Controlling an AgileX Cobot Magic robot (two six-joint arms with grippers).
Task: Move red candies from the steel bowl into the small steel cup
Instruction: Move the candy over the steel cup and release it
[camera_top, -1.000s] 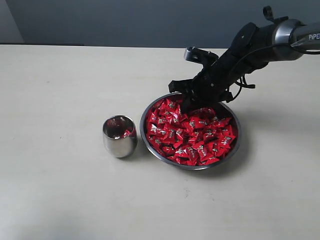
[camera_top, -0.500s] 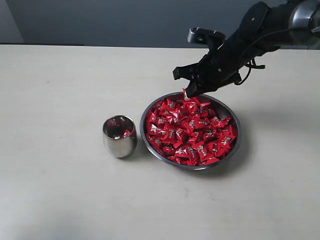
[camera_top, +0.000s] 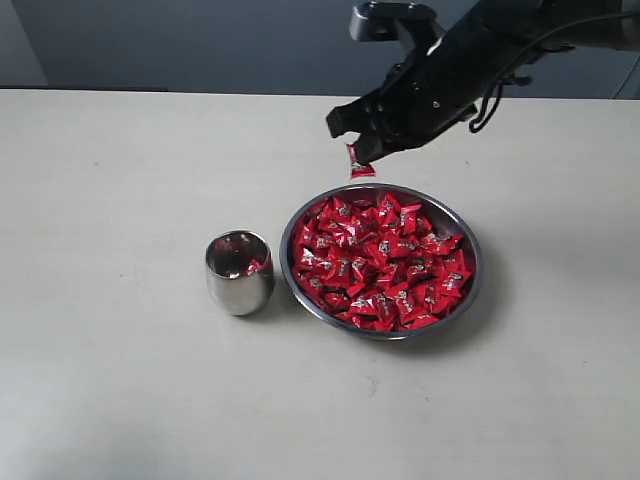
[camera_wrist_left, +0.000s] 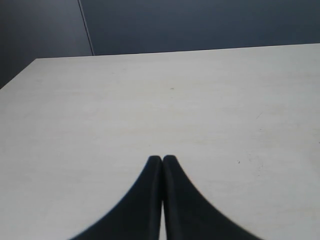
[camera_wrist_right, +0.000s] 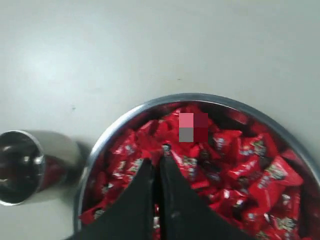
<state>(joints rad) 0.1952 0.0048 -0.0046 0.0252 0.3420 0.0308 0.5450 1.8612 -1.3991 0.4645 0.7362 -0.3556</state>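
The steel bowl (camera_top: 470, 290) sits right of centre, heaped with red candies (camera_top: 385, 265). Left of it stands the small steel cup (camera_top: 239, 278), with a red candy showing inside. My right gripper (camera_top: 362, 152) hangs above the bowl's far rim, shut on one red candy (camera_top: 359, 166) that dangles from its tips. In the right wrist view that gripper (camera_wrist_right: 159, 160) points down over the bowl (camera_wrist_right: 107, 137) and the candies (camera_wrist_right: 240, 160), with the cup (camera_wrist_right: 30, 165) off to one side. My left gripper (camera_wrist_left: 162, 160) is shut with nothing in it, over bare table.
The pale table (camera_top: 120, 160) stretches around the bowl and cup, with a dark wall behind its far edge. The right arm (camera_top: 480, 50) reaches in from the upper right.
My right gripper has risen out of the candy heap with one red candy pinched in its tips and drifted slightly left. Bowl and cup have not moved.
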